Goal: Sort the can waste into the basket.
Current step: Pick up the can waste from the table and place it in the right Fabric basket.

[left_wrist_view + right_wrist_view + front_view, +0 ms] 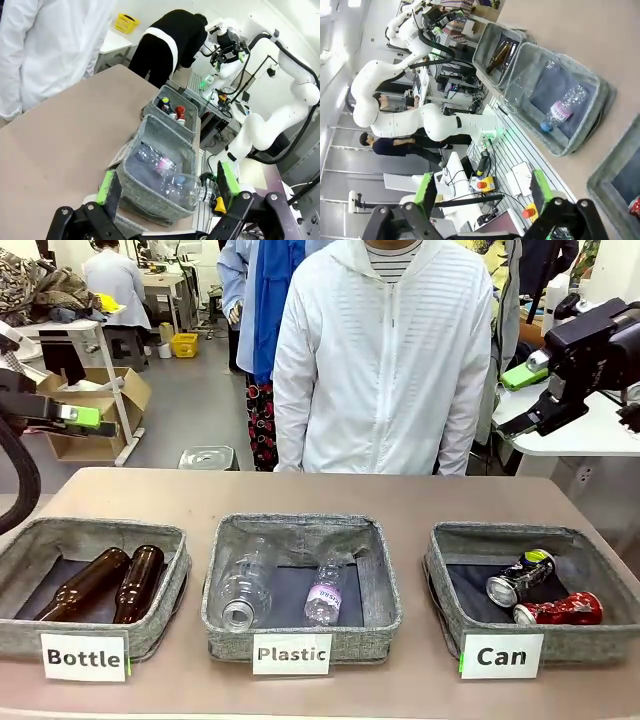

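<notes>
At the table's right stands the grey basket labelled "Can". On its dark floor lie both pieces of can waste: a black can with a silver top, and a dented red can in front of it. In the left wrist view the same basket is farthest off, holding the black can and red can. My left gripper hangs open and empty above the table's left edge. Open and empty too, my right gripper sits high above the right side, with the basket's corner below it.
The "Plastic" basket in the middle holds clear bottles, and the "Bottle" basket at left holds two brown glass bottles. A person in a white jacket stands at the far edge. Bare tabletop lies behind the baskets.
</notes>
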